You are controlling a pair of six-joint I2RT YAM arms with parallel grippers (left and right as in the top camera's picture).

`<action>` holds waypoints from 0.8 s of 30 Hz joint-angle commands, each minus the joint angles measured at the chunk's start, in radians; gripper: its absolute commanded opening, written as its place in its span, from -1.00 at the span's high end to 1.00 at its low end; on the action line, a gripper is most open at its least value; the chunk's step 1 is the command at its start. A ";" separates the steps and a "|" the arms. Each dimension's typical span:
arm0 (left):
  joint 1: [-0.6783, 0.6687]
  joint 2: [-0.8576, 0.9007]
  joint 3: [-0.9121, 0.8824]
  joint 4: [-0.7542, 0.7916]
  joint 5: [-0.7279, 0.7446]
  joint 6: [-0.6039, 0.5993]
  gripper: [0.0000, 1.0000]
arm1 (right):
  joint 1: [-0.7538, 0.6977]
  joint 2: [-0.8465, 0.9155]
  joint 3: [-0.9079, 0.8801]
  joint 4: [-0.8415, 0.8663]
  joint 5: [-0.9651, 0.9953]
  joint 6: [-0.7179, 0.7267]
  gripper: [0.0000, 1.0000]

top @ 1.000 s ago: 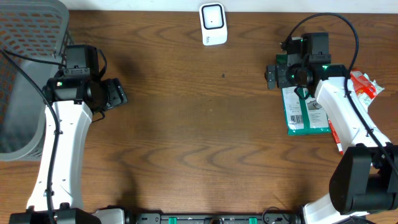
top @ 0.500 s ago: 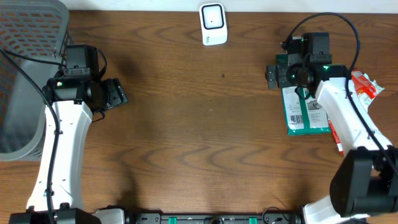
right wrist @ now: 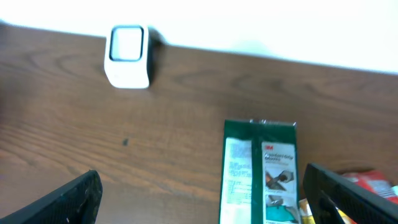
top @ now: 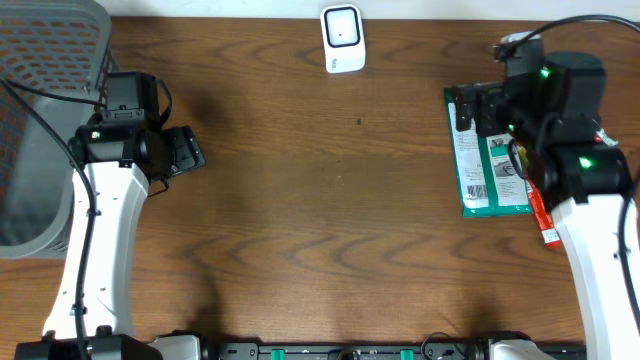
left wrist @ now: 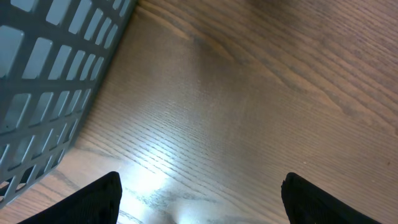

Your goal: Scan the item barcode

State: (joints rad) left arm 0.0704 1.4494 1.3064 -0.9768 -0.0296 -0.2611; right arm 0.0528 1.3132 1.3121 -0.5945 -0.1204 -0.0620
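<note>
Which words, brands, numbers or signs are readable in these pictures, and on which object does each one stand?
"3M", probably: small red logo on the green package.
Other print and the barcode on that package: too small to read.
Print on the red packet: too blurred to read.
On the white scanner: no text visible.

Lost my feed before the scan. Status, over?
Left gripper and right gripper open, empty. Flat green printed package lies on the wooden table by the right gripper. Nothing between it and the small white box-shaped scanner.

One white scanner (top: 342,38); one green packet (top: 485,182); one red packet (top: 541,216); one grey basket (top: 50,40).
</note>
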 commanded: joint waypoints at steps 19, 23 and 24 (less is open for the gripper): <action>0.004 -0.005 0.000 -0.002 -0.009 0.005 -0.67 | -0.005 -0.513 0.001 -0.277 -0.008 -0.003 -0.99; 0.004 -0.005 0.000 -0.002 -0.009 0.005 -0.67 | -0.005 -0.604 0.001 -0.409 0.053 -0.003 -0.99; 0.004 -0.005 0.000 -0.002 -0.009 0.005 -0.67 | -0.005 -0.627 0.001 -0.444 0.080 -0.003 -0.99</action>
State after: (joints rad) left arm 0.0704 1.4494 1.3064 -0.9764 -0.0292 -0.2611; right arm 0.0528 0.7414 1.3128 -0.9756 -0.1101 -0.0620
